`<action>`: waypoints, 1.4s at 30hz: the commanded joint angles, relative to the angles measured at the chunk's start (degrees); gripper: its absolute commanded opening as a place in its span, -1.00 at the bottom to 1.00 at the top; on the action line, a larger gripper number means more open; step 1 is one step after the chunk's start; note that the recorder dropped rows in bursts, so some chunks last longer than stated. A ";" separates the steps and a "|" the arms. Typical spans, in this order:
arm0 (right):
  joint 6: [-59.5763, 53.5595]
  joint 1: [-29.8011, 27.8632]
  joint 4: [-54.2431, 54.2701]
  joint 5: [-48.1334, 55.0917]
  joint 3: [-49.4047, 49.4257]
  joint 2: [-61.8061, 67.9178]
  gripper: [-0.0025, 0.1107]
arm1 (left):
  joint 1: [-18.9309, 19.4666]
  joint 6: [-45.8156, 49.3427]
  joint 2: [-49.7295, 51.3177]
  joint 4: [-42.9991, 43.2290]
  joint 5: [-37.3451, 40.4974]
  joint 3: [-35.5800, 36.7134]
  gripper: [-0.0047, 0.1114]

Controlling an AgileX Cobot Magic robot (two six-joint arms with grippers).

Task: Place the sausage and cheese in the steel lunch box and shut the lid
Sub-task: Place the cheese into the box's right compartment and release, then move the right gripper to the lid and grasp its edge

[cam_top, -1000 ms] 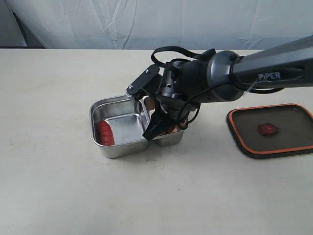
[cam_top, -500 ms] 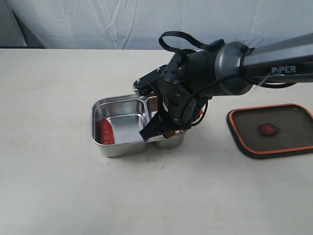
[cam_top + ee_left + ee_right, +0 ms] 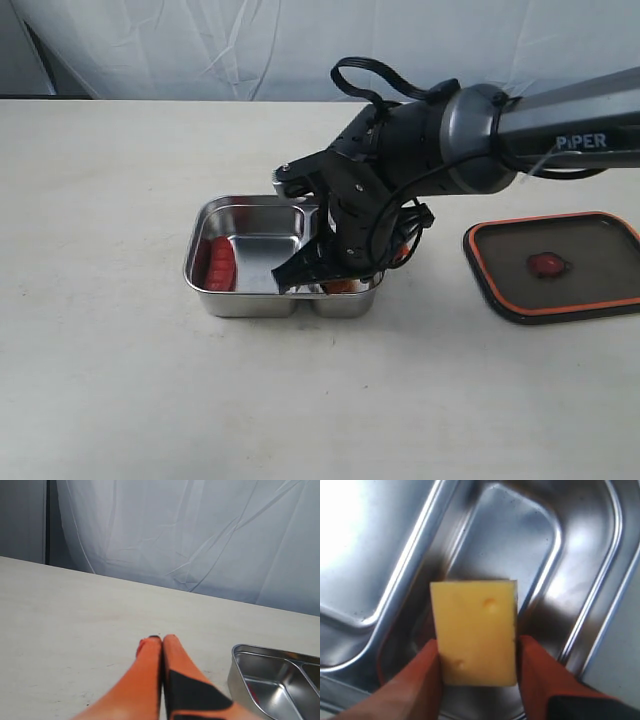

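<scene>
Right gripper point(image 3: 477, 652) clamped on cheese point(image 3: 472, 625), over smaller compartment of steel lunch box point(image 3: 245, 303). Sausage point(image 3: 220, 266) in larger compartment. Release likely next. Lid point(image 3: 600, 245) off, right of box. Left gripper point(image 3: 162, 641) closed, empty.

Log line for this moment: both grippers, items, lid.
right gripper: shut on cheese, over smaller compartment of steel lunch box | left gripper: shut, empty | sausage: in larger compartment | lid: off, on table

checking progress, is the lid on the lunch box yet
No, the lid lies well apart from the open steel lunch box.
</scene>
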 commanded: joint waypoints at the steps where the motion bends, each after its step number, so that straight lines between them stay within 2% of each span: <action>1: 0.16 -0.20 -2.36 0.24 0.00 -0.18 -0.86 | -0.33 0.00 -0.30 -0.02 -0.31 0.24 -0.92; 3: 1.69 -0.20 -7.10 0.98 0.00 -0.18 -0.66 | -0.33 0.00 -0.30 -0.02 -0.31 0.24 -0.92; 8: 6.18 -0.20 -10.67 1.28 -0.14 -0.07 0.17 | -0.33 0.00 -0.30 -0.02 -0.31 0.24 -0.92; 11: 5.92 -0.20 -8.32 1.31 -0.39 -0.07 0.34 | -0.33 0.00 -0.30 -0.02 -0.31 0.24 -0.92; 17: 5.35 -0.10 -5.54 -1.83 -0.39 -2.94 0.33 | -0.33 0.00 -0.30 -0.02 -0.31 0.24 -0.92; 23: 5.48 -0.21 -6.06 1.80 -0.28 -10.58 0.33 | -0.33 0.00 -0.30 -0.02 -0.31 0.24 -0.92; 26: 5.48 -0.21 -8.70 5.85 -0.28 -14.56 0.23 | -0.33 0.00 -0.30 -0.02 -0.31 0.24 -0.92; 31: 7.14 -0.68 -14.02 14.28 -0.17 -18.53 -0.09 | -0.33 0.00 -0.30 -0.02 -0.31 0.24 -0.92; 36: 9.60 -7.53 -12.68 15.10 4.92 -19.27 -0.13 | -0.33 0.00 -0.30 -0.02 -0.31 0.24 -0.92; 42: 4.97 -18.33 -3.19 3.08 16.20 -18.80 -0.13 | -0.33 0.00 -0.30 -0.02 -0.31 0.24 -0.92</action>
